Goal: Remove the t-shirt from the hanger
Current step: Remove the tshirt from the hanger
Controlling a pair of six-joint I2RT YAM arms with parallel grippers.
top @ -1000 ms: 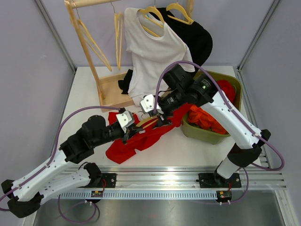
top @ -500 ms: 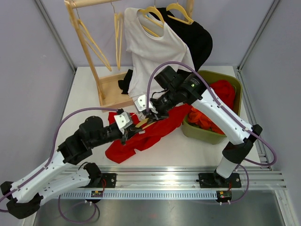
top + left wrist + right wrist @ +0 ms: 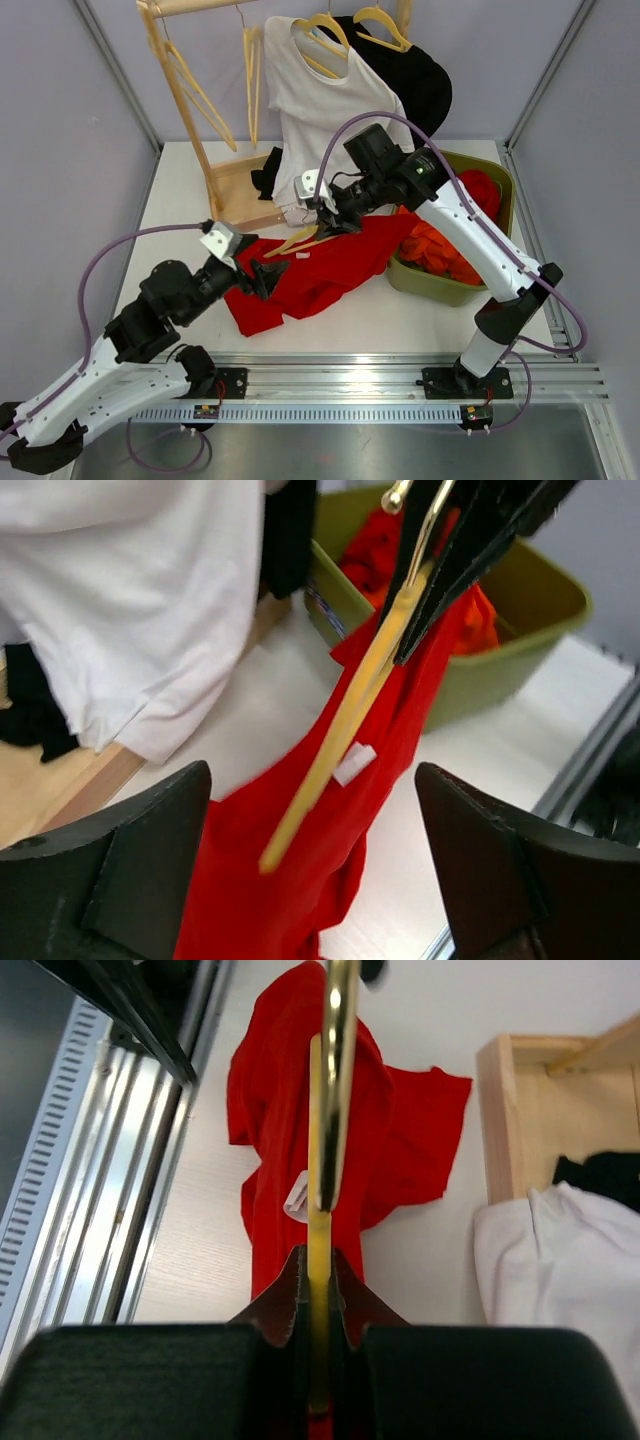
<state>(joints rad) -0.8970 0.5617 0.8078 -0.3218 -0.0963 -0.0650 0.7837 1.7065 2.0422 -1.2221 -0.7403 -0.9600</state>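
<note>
A: Top external: white table, grey walls. Red t-shirt is held up above it beside green bin.
B: Right gripper clamped on hanger, about as high as before. Left gripper has let go, fingers apart, pulled back.

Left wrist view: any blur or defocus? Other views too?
Left wrist: pale yellow wooden hanger smeared toward its lower tip, red cloth t-shirt soft; right wrist: hanger's gold metal hook too close, defocused, right tool dark, little detail; top external: sharp, even light.
</note>
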